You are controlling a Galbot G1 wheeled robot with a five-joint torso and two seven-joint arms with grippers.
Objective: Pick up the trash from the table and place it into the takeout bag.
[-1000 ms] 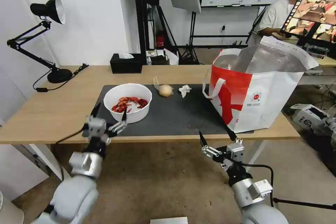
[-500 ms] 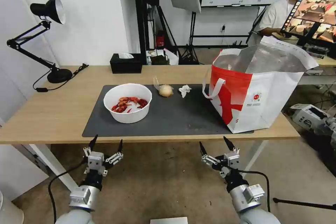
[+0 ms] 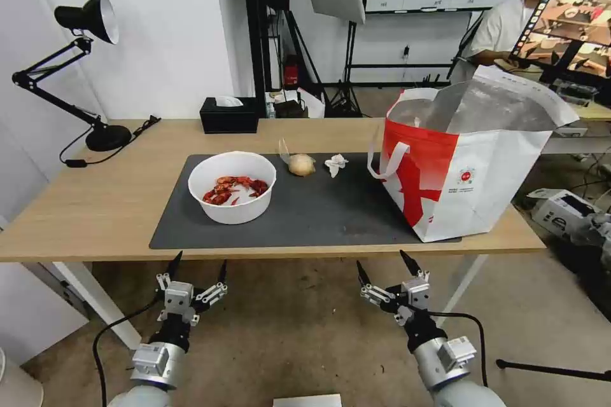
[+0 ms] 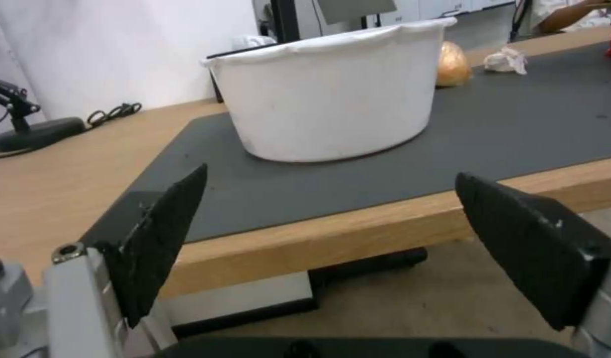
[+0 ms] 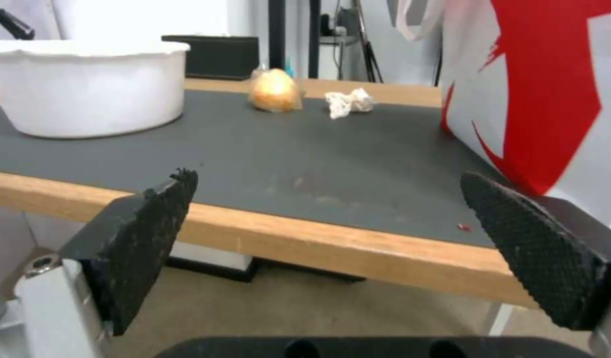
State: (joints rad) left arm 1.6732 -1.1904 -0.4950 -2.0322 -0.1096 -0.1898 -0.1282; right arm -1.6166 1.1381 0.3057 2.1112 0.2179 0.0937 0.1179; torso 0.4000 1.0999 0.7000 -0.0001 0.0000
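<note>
The white round bowl (image 3: 233, 194) of red crayfish shells sits on the left half of the dark grey mat (image 3: 318, 216) on the table (image 3: 95, 203). To its right lie the clear bag with a yellowish bun (image 3: 300, 164) and the crumpled white tissue (image 3: 335, 164). The red-and-white takeout bag (image 3: 471, 172) stands open at the mat's right end. Both grippers are held in front of the table's front edge, open and empty: the left gripper (image 3: 197, 263) in front of the bowl, the right gripper (image 3: 383, 266) in front of the bag's left side. The wrist views show the bowl (image 4: 325, 99), bun (image 5: 273, 90), tissue (image 5: 348, 102) and bag (image 5: 544, 94).
A black tissue box (image 3: 230, 114) stands at the table's back edge. A black desk lamp (image 3: 76, 70) with its cable occupies the back left corner. Bare mat lies between the bowl and the bag. A small red scrap (image 5: 463, 227) lies on the mat near the bag.
My left gripper has come down and back from near the bowl to in front of the table's front edge. The right gripper has shifted slightly left. Bowl, bun, tissue and bag have stayed put.
</note>
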